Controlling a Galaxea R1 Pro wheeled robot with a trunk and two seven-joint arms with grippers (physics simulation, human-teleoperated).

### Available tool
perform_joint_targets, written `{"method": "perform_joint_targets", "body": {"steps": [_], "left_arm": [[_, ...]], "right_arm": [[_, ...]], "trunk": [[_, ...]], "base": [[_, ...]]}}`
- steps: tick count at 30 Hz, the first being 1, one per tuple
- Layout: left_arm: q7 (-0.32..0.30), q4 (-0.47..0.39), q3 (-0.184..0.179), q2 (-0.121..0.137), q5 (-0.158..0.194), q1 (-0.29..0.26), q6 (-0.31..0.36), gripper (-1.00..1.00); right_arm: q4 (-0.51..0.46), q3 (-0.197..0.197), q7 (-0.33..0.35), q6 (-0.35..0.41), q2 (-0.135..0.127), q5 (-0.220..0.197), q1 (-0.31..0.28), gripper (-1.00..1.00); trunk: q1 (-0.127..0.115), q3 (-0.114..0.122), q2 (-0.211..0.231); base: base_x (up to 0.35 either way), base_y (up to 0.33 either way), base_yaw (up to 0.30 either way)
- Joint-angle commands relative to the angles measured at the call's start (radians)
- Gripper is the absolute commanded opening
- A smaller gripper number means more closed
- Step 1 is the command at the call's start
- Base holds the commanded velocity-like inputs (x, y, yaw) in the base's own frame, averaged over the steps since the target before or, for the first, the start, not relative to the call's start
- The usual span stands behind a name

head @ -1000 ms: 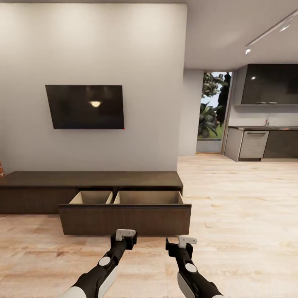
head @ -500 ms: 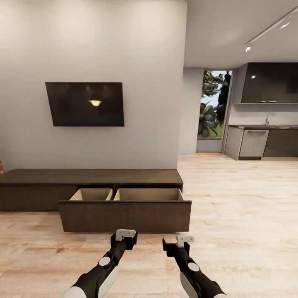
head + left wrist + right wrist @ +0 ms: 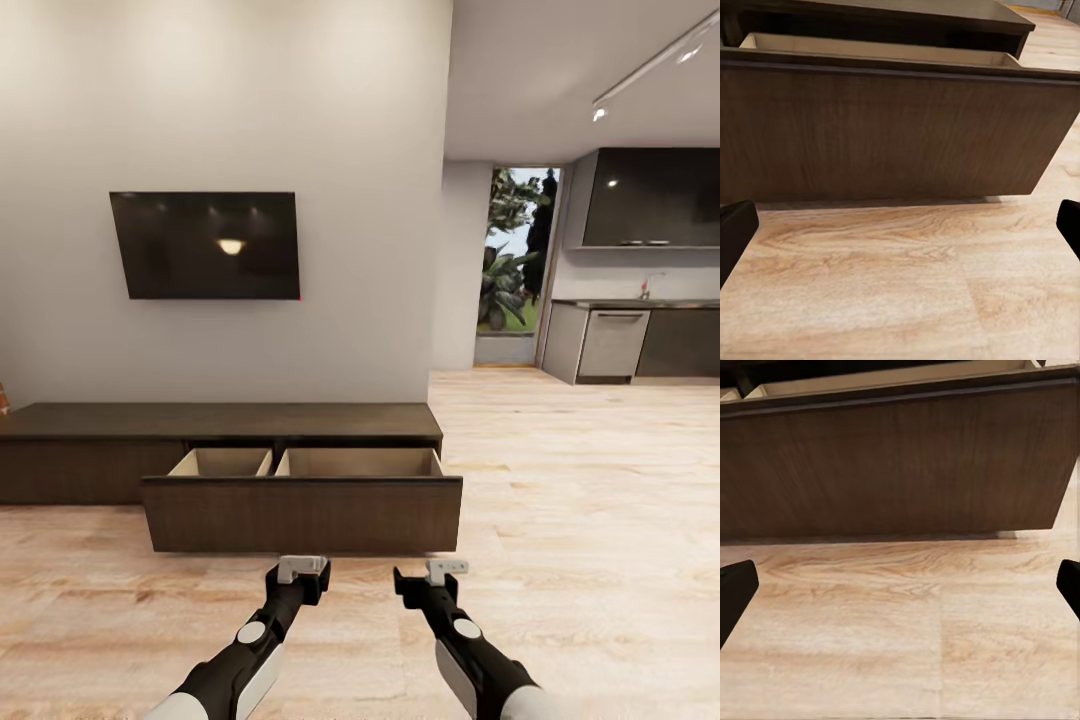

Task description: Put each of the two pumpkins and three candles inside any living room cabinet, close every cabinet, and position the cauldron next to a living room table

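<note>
Both empty grippers, left (image 3: 303,569) and right (image 3: 437,572), had fingers spread; at twelve o'clock the cabinet (image 3: 300,512) drawer gaped, best pushed squarely.

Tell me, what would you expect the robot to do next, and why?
Probably roll forward and push the open drawer shut. The cabinet must end up closed, yet the drawer stands pulled out over the floor. Both the left gripper and right gripper are open, carry nothing, and sit apart from its front panel. Whether anything lies inside the drawer can't be seen.
</note>
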Motion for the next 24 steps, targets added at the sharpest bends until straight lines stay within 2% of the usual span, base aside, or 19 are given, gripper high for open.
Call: {"method": "perform_joint_targets", "body": {"steps": [1,6,10,16,24], "left_arm": [[0.004,0.001,-0.008,0.001,0.009,-0.001,-0.005,1.00],[0.004,-0.004,-0.008,0.001,0.009,-0.001,-0.004,1.00],[0.007,-0.009,-0.011,0.001,0.009,-0.001,-0.003,1.00],[0.007,-0.008,-0.015,0.001,0.008,-0.001,-0.003,1.00],[0.006,-0.003,-0.015,0.001,0.008,-0.001,-0.003,1.00]], "right_arm": [[0.010,0.002,-0.005,-0.004,0.000,-0.010,-0.005,1.00],[0.040,-0.036,-0.005,-0.006,0.000,-0.009,-0.011,1.00],[0.051,-0.050,-0.005,-0.006,0.000,-0.009,-0.012,1.00],[0.055,-0.052,-0.004,-0.008,0.001,-0.009,-0.012,1.00],[0.056,-0.054,-0.003,-0.012,0.001,-0.009,-0.012,1.00]], "trunk": [[0.000,-0.001,-0.001],[0.000,-0.001,-0.001],[0.000,-0.001,-0.001],[0.000,-0.001,-0.001],[0.000,-0.001,-0.001]], "base": [[0.000,0.000,0.000],[0.000,0.000,0.000],[0.000,0.000,0.000],[0.069,0.000,0.000],[0.250,0.048,0.000]]}}
